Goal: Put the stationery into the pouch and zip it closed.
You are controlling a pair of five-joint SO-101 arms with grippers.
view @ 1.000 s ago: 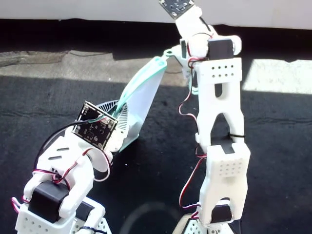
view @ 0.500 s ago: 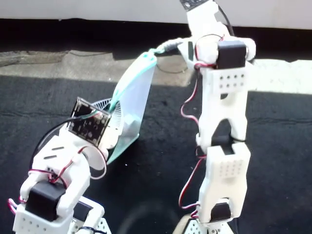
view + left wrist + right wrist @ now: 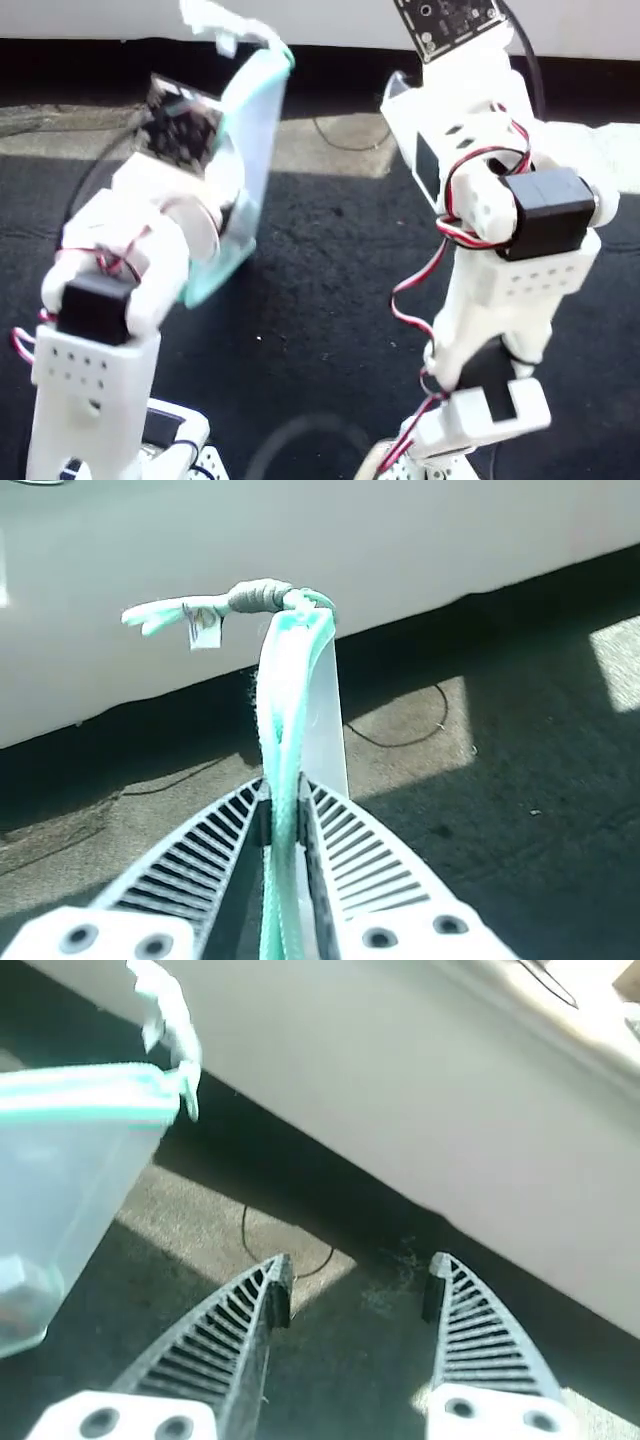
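The pouch [image 3: 300, 700] is translucent with a teal zip edge, and it hangs in the air above the table. The left gripper [image 3: 285, 790] pinches its zip edge between both fingers. From the top corner of the pouch a pale teal pull cord [image 3: 200, 610] with a small tag sticks out to the side. In the right wrist view, a dim greyish shape lies low inside the pouch [image 3: 60, 1180], but what it is cannot be told. The teal edges look pressed together near the left gripper; whether the zip is shut along its whole length is not clear.

The right gripper [image 3: 355, 1280] is beside the pouch, apart from it. Its fingers are spread and nothing is between them.

The table is covered with a dark mat [image 3: 330, 300]. A sunlit paler strip runs across it at the back, and a thin cable [image 3: 400, 730] lies there. Behind it stands a white wall [image 3: 420, 530].

In the high view the left arm hides the lower part of the pouch [image 3: 250, 150].
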